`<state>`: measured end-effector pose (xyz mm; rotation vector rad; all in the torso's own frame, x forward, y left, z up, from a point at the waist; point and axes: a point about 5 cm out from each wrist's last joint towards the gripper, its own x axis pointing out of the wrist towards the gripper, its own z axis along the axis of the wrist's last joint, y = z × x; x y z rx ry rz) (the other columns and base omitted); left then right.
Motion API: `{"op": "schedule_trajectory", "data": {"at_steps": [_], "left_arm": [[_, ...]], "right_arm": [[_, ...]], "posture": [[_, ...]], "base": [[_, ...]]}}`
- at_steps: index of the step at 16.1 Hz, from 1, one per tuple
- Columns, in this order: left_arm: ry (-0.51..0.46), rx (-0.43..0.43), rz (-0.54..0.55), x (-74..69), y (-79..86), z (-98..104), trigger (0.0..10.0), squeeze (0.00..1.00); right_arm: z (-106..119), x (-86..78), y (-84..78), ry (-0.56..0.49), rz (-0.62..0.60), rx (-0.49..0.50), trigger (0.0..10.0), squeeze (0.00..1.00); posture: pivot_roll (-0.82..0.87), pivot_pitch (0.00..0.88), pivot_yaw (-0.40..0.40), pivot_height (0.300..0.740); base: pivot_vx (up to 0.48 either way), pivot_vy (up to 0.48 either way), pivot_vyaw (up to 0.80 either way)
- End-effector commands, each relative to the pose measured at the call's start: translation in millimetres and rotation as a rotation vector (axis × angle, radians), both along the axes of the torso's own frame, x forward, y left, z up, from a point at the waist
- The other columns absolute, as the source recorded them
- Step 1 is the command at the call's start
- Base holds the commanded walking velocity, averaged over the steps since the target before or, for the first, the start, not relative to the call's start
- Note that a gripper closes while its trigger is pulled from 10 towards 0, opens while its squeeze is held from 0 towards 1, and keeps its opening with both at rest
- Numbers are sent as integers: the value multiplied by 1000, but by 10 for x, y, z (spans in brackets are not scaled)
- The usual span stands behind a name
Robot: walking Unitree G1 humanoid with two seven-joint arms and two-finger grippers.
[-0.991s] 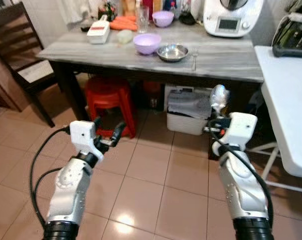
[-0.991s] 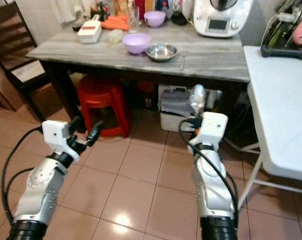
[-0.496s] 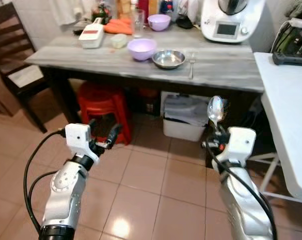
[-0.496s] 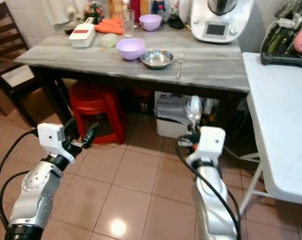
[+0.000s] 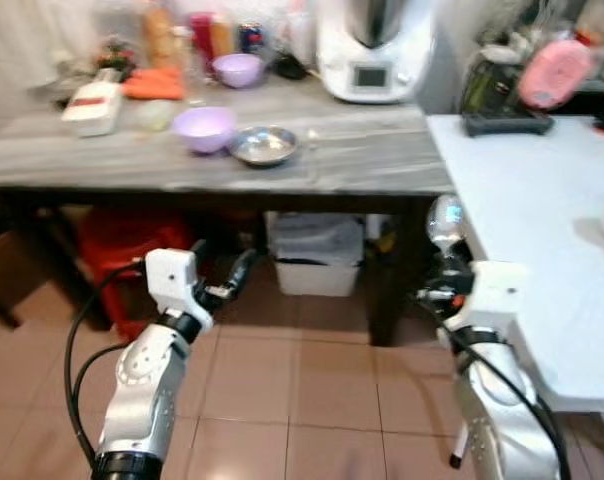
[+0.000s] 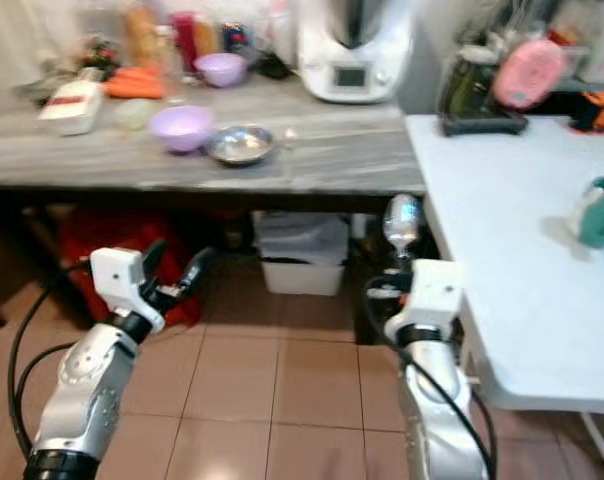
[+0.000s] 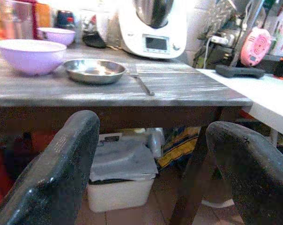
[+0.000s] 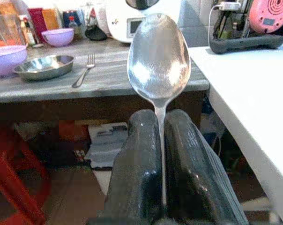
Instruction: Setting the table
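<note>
One spoon (image 8: 158,61) clenched upright in right pincer (image 8: 162,154), short of the grey surface (image 5: 362,175). Left pincer (image 7: 151,164) released, empty. Advise keeping it level, setting it beside the fork (image 8: 83,72).

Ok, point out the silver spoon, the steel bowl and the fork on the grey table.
Silver metal spoon (image 8: 158,58), right wrist view, middle of its bowl.
Round steel bowl (image 7: 95,70), left wrist view, its inner floor.
Metal fork (image 8: 82,76), right wrist view, middle of its handle.
</note>
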<state>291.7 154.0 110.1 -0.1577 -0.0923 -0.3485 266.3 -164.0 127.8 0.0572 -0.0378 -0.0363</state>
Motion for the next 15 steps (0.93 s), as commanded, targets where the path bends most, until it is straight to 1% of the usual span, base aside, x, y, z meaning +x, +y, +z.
{"op": "schedule_trajectory", "data": {"at_steps": [1, 4, 8, 15], "left_arm": [[-13, 7, -2, 14, -23, 31, 10000, 0], [-18, 7, -4, 33, -36, 47, 10000, 0], [-22, 8, -13, 48, -45, 59, 10000, 0], [-23, 11, -26, 47, -69, 57, 10000, 0]], "right_arm": [[53, 14, -50, -15, -17, -7, 10000, 0], [75, 29, -22, -27, -3, -18, 10000, 0], [79, 48, -10, -27, -11, -8, 10000, 0], [68, 69, -4, -22, -26, 11, 10000, 0]], "posture": [[-47, 40, 36, 740], [-48, 37, 40, 740], [-49, 36, 44, 740], [-49, 36, 44, 740]], "base": [[356, 0, 0], [351, 0, 0], [352, 0, 737], [350, 0, 0]]}}
